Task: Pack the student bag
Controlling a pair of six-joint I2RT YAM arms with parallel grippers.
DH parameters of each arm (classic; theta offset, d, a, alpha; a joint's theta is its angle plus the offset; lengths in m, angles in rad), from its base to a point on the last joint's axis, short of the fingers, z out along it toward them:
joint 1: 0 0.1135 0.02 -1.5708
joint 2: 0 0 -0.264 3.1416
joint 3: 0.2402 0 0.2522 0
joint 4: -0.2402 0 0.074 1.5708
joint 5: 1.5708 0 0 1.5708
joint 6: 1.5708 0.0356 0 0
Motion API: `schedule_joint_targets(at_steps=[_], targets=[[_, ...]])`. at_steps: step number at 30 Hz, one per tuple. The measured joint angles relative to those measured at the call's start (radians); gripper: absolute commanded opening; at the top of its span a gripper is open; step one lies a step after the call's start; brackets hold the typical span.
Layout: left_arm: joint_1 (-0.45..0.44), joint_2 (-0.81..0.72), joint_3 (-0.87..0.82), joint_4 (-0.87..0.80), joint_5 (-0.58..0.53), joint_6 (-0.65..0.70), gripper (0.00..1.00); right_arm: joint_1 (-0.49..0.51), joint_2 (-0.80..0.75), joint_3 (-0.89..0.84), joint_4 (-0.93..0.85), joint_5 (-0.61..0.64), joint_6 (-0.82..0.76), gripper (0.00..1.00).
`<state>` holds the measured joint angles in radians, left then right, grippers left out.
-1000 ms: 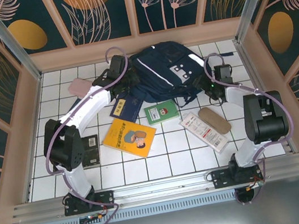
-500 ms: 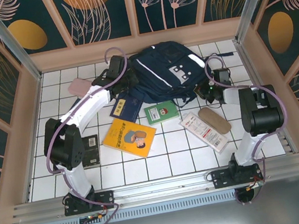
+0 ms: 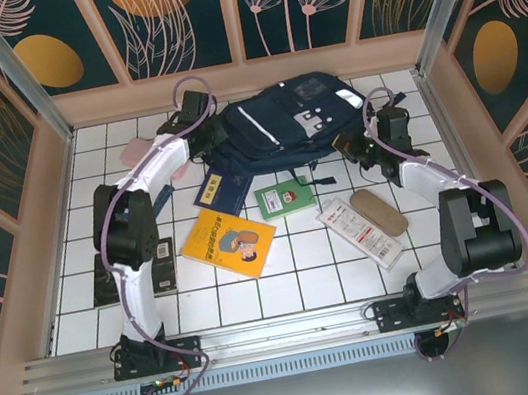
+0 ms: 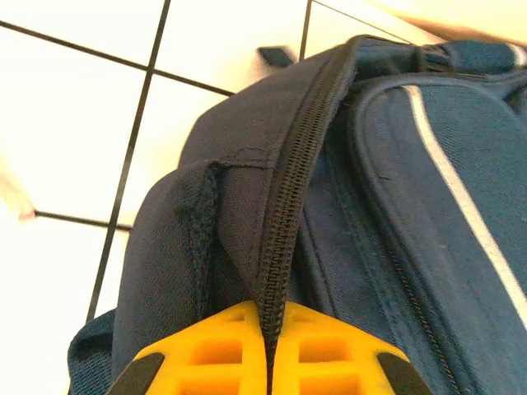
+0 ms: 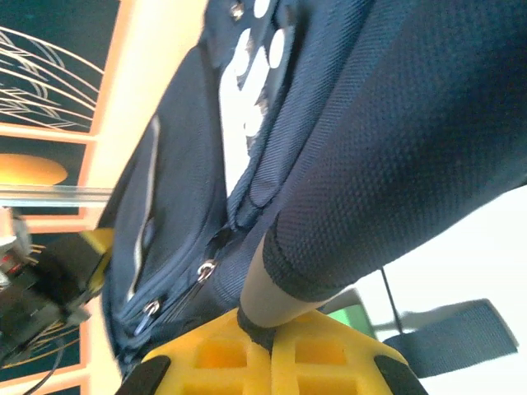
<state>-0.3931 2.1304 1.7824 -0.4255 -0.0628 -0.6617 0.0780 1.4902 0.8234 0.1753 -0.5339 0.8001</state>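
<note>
**Two arms gripping the student bag.** The student bag [image 3: 282,123] lies at the far middle of the white-tiled table [image 3: 289,285], with its grey-white front patch turned upward and its long axis running left to right.

The left arm [image 3: 128,230] is raised from its base at the near left edge and bent at the elbow. Its forearm is carried far and to the right, and the wrist is turned down so that the left gripper [image 3: 216,136] is brought onto the bag's left end. In the left wrist view the left gripper [image 4: 268,329] is seen fully closed. Its yellow fingers [image 4: 206,354] are pressed together on the zip seam of the bag [image 4: 387,214], which runs up and away from the fingertips.

The right arm [image 3: 476,223] is folded at the near right, with its forearm stretched far and to the left. The right gripper [image 3: 346,143] is set against the bag's right end. In the right wrist view the right gripper [image 5: 270,333] is likewise seen closed, a rolled edge of navy fabric being pinched between its fingers [image 5: 329,354]. The bag [image 5: 395,140] stretches across that view, and two zip pulls can be made out.

Nearer than the bag, between the arms, a yellow book [image 3: 229,242], a green book [image 3: 284,197], a white packet [image 3: 358,232] and a brown case [image 3: 378,211] are laid flat on the tiles. The case touches the packet's right edge.
</note>
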Motion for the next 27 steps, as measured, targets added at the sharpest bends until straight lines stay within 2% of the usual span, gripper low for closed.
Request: schedule_joint_targets(at_steps=[4, 6, 9, 13, 18, 22, 27], targets=[[0.0, 0.109, 0.101, -0.021, 0.0, 0.037, 0.26, 0.019, 0.003, 0.0, -0.015, 0.002, 0.015, 0.0], [0.001, 0.117, 0.091, -0.021, 0.002, 0.045, 0.39, 0.024, 0.015, 0.0, -0.016, 0.001, 0.024, 0.0], [0.001, 0.072, 0.002, 0.014, 0.01, 0.05, 0.49, 0.034, 0.042, 0.0, -0.018, 0.002, 0.042, 0.0], [-0.006, -0.071, -0.181, 0.039, 0.008, 0.051, 0.5, 0.044, 0.085, 0.01, -0.026, 0.01, 0.049, 0.0], [-0.048, -0.224, -0.299, 0.072, -0.015, 0.052, 0.45, 0.048, 0.155, 0.032, -0.031, 0.017, 0.056, 0.0], [-0.144, -0.277, -0.363, 0.133, -0.019, 0.052, 0.42, 0.048, 0.208, 0.064, -0.053, 0.017, 0.064, 0.0], [-0.285, -0.273, -0.438, 0.214, 0.011, 0.071, 0.37, 0.049, 0.238, 0.096, -0.064, 0.016, 0.071, 0.0]])
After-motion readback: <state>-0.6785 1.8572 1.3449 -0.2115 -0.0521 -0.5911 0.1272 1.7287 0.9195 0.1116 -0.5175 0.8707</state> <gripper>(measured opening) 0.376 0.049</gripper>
